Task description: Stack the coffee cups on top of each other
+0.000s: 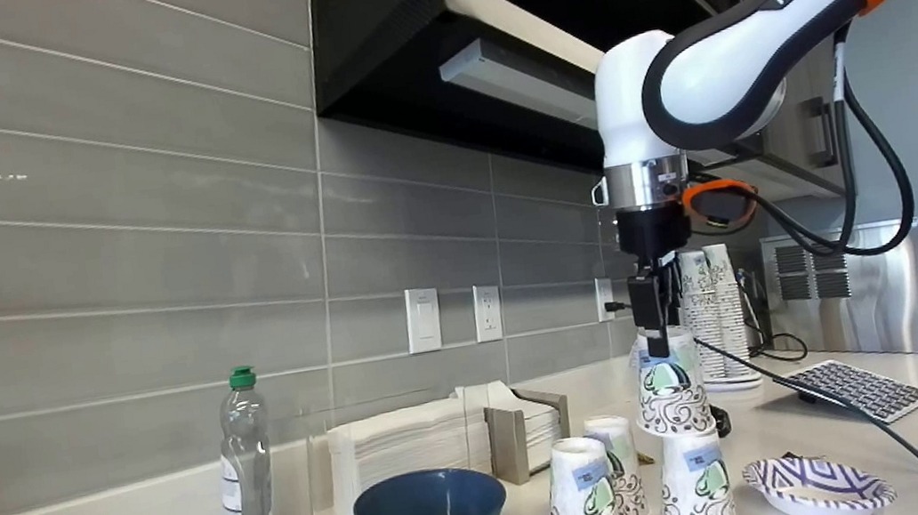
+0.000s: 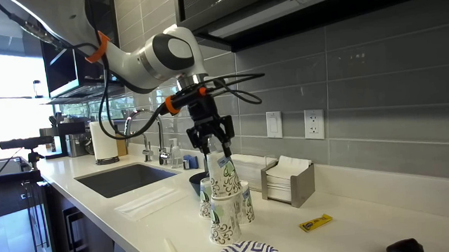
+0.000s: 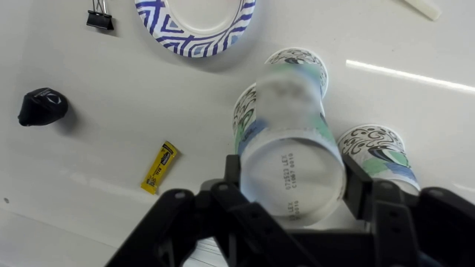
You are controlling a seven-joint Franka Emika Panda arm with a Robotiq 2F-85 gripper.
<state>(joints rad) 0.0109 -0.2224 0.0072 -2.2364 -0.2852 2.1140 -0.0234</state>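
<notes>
Grey tiled wall (image 1: 134, 249) and white counter (image 2: 338, 245) form the setting. In an exterior view the arm (image 1: 742, 65) extends from the upper right, slopes down toward right of centre, bends at a white wrist housing (image 1: 633, 103) and hangs vertically from there; in an exterior view the forearm (image 2: 125, 65) reaches from the upper left and the gripper (image 2: 216, 150) points downward near the middle of the frame. Fingers (image 3: 233, 168) are clamped on the narrow end of an inverted raised cup (image 1: 674, 393), one pad (image 3: 357, 187) at each side of it in the wrist view, its lettered base facing the camera. That cup is positioned above an inverted lower cup (image 1: 697, 493), at lower right of an exterior view; rim and base appear to meet, though contact cannot be confirmed. Left of these, same frame, stand a third cup (image 1: 581, 501) and, farther back, a fourth cup (image 1: 622, 459), both inverted.
</notes>
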